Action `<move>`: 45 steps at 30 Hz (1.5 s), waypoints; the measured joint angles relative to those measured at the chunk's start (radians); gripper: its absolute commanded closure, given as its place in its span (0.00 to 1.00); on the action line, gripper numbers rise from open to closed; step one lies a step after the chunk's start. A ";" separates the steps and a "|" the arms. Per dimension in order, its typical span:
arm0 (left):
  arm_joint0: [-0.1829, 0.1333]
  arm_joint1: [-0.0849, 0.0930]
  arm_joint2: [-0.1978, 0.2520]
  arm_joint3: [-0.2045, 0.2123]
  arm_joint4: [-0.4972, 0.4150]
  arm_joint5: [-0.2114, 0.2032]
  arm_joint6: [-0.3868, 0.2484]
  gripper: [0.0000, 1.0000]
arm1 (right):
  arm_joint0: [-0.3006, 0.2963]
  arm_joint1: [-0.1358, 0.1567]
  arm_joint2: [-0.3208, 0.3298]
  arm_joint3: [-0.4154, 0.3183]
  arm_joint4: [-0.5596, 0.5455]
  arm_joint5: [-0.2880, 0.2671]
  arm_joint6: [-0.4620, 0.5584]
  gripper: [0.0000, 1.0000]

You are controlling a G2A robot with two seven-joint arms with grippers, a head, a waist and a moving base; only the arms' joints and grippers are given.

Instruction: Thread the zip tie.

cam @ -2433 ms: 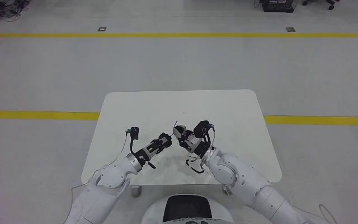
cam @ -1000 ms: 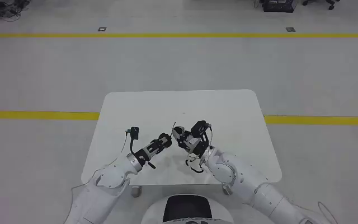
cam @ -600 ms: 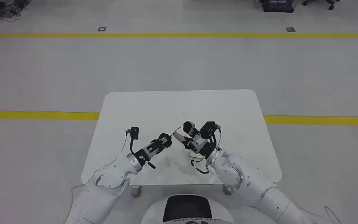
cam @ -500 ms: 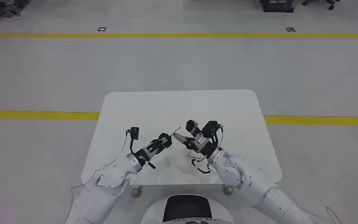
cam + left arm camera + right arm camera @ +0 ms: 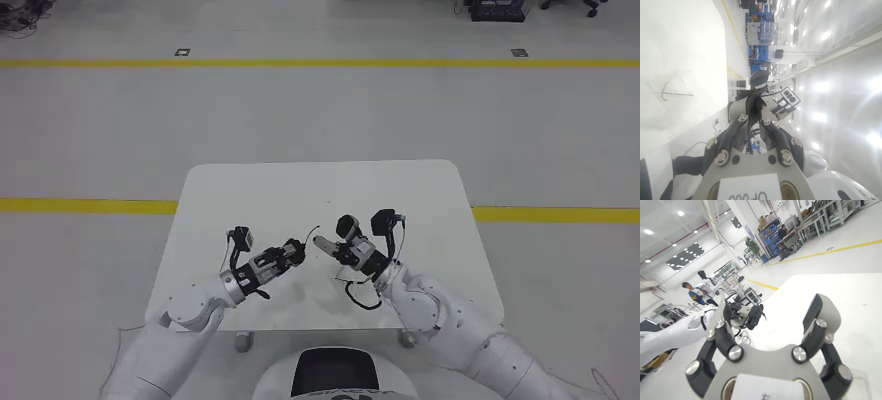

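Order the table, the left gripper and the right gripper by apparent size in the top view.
Largest: table.
Then left gripper and right gripper, which look alike; no ranking between them.

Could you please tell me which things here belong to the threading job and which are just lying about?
Job: zip tie, pinched in the left tool; right tool, open nearby.
Lying about: clear plastic wrapper with thin black strips, flat on the table.

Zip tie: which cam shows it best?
Left wrist view: the zip tie sits close-up, clamped in the shut left gripper. Top view shows a thin sliver; right wrist view, a small distant tail.
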 measured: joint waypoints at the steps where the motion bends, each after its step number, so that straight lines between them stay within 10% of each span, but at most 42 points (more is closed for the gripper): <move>1: -0.004 0.001 -0.002 0.007 -0.024 0.005 -0.025 1.00 | 0.008 0.014 -0.008 -0.022 0.057 0.000 0.027 0.00; 12: -0.028 0.004 -0.006 0.052 -0.125 0.012 -0.143 1.00 | 0.033 0.084 0.072 -0.100 0.507 0.000 0.388 0.00; 18: -0.031 0.006 -0.010 0.062 -0.156 0.007 -0.168 1.00 | 0.000 0.043 0.206 -0.072 0.692 0.000 0.653 0.00; 29: -0.035 0.008 0.003 0.057 -0.163 0.013 -0.186 1.00 | -0.021 -0.122 0.406 0.131 0.914 0.000 1.241 0.00; 39: -0.036 0.006 0.008 0.059 -0.173 0.024 -0.187 1.00 | -0.022 -0.120 0.403 0.123 0.914 0.000 1.215 0.00; 45: -0.070 -0.010 0.042 0.135 -0.386 0.031 -0.310 1.00 | 0.019 -0.133 0.376 0.253 1.145 0.041 1.381 0.00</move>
